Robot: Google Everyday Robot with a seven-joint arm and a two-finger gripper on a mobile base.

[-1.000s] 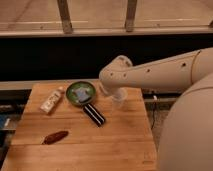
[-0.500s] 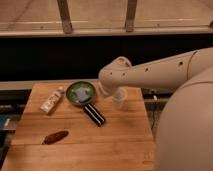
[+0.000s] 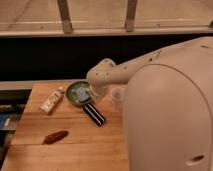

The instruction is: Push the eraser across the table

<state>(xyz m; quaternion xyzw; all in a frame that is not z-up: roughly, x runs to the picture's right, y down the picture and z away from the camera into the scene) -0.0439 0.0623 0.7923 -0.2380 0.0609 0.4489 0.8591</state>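
The eraser [image 3: 94, 114], a small black striped block, lies slanted on the wooden table [image 3: 75, 150], just in front of and to the right of a green dish [image 3: 77, 95]. My white arm reaches in from the right and bends down at its round joint. The gripper [image 3: 96, 94] hangs shut at the dish's right rim, well above the table. It does not touch the eraser. Nothing is held.
A white labelled packet [image 3: 51, 100] lies left of the dish. A reddish-brown sausage-shaped object [image 3: 55, 136] lies near the front left. A pale cup-like thing [image 3: 117, 97] stands right of the eraser. My bulky white body [image 3: 170, 115] hides the table's right side.
The arm's end has swung left and lower, toward the dish and the eraser's far end. The eraser and the other objects have not moved.
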